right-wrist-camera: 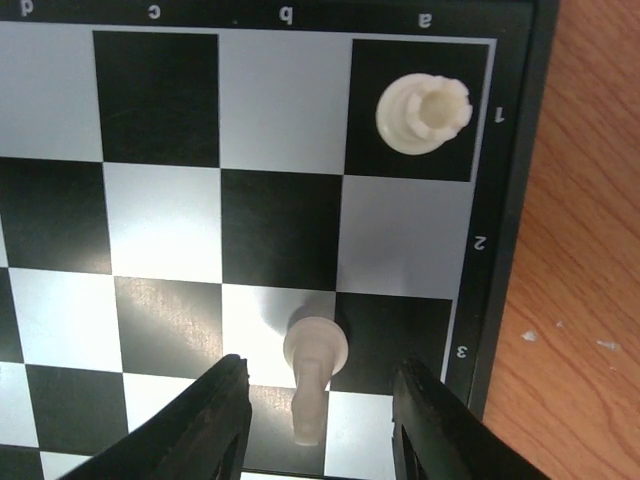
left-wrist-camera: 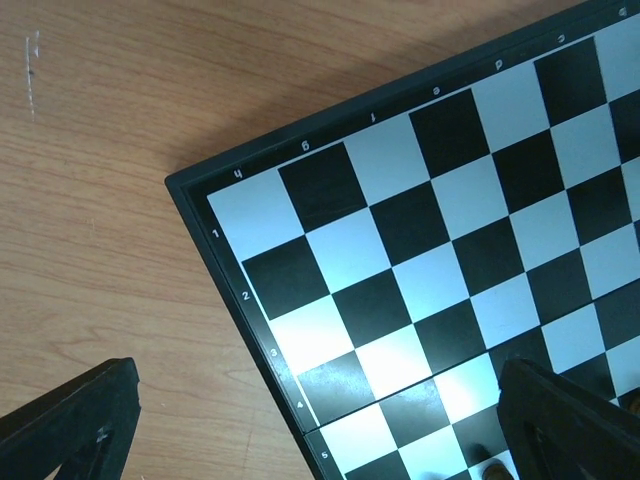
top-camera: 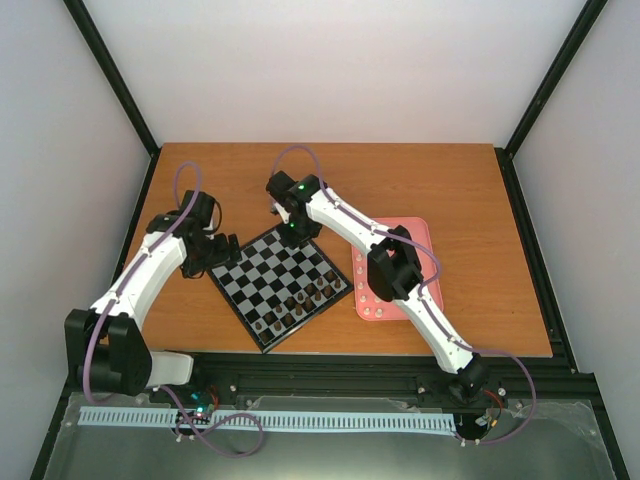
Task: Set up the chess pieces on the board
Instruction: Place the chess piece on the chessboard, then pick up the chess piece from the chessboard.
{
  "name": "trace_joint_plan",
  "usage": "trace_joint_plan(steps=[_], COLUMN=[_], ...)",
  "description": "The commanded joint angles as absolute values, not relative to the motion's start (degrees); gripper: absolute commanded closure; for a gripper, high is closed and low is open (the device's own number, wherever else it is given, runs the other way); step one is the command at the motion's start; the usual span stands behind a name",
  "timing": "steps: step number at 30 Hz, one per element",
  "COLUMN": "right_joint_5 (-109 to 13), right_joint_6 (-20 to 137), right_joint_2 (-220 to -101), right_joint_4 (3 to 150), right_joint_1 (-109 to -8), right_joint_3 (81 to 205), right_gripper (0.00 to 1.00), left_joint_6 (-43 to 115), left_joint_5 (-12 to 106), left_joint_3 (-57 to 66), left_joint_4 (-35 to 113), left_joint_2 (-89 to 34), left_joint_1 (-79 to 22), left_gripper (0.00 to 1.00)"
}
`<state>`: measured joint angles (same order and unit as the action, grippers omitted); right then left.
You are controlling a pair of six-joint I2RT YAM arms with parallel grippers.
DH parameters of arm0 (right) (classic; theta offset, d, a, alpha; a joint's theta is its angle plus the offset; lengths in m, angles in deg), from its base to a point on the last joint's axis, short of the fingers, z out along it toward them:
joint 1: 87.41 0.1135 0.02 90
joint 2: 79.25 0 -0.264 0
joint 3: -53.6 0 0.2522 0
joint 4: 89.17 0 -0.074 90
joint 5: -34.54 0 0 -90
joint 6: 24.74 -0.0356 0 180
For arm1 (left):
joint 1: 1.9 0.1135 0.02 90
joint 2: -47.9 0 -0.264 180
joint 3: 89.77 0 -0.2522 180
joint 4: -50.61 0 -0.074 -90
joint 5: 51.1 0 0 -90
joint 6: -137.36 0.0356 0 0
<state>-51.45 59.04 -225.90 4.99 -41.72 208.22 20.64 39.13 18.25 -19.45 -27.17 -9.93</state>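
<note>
The right hand (right-wrist-camera: 320, 372), narrowly parted and gripping nothing, straddles a light, slick, easily toppled cream chess piece (right-wrist-camera: 316, 348) near the edge of the board (right-wrist-camera: 514, 200); pinch its slim stem.

The middle and left squares of the board (top-camera: 270, 265) lie bare and open from above. Dark brown pieces (top-camera: 300, 305) crowd its near-right edge and block a low approach there. The right arm (top-camera: 345, 220) slants over the pink tray (top-camera: 420, 235) and the board's far-right side. At the far corner stands a cream rook (right-wrist-camera: 422, 112). A second cream piece (right-wrist-camera: 315, 350) sits between the parted fingers of the right gripper (right-wrist-camera: 322, 368), with gaps either side. The left gripper (left-wrist-camera: 320, 385), spread wide, straddles the board's left corner. The table (top-camera: 450, 190) lies free at far right.
</note>
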Motion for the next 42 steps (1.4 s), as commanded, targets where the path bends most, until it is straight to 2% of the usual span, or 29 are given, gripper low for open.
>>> trace_joint_plan(steps=[1, 7, 13, 19, 29, 34, 37, 42], right_joint_5=[-53.52, -55.11, -54.26, -56.39, -53.45, -51.89, -51.37, -51.07], right_joint_6=[60.02, 60.25, 59.26, 59.47, 61.32, 61.57, 61.57, 61.61], right_joint_2=[-221.66, -210.77, -197.56, -190.17, -186.57, -186.13, -186.29, -186.01], right_joint_4=[4.41, 5.87, 10.01, 12.23, 16.44, 17.51, 17.44, 17.48], right_joint_1=[-41.30, -42.99, -49.13, -57.20, -65.95, -67.63, -68.06, -68.38], right_joint_3=[209.46, 201.10, 188.21, 178.28, 170.96, 169.26, 169.03, 168.66], right_gripper=[0.58, 0.44, 0.40, 0.39, 0.39, 0.39, 0.39, 0.39], left_joint_6=[22.24, 24.12, 22.54, 20.53, 19.41, 18.62, 18.23, 17.60], left_joint_5=[39.35, 41.08, 39.28, 38.84, 41.47, 41.05, 41.09, 41.97], left_joint_3=[14.33, 10.22, 3.65, -3.21, -14.01, -15.92, -15.60, -15.20], left_joint_4=[-19.87, -19.93, -19.02, -16.49, -15.31, -15.59, -15.13, -14.28], left_joint_2=[-27.48, -27.44, -34.08, -45.95, -63.09, -66.04, -66.95, -67.98], left_joint_1=[-9.54, -9.87, -18.54, -26.94, -30.72, -31.16, -31.17, -31.24], left_gripper=[0.00, 0.00, 0.02, 0.07, 0.23, 0.28, 0.39, 0.47])
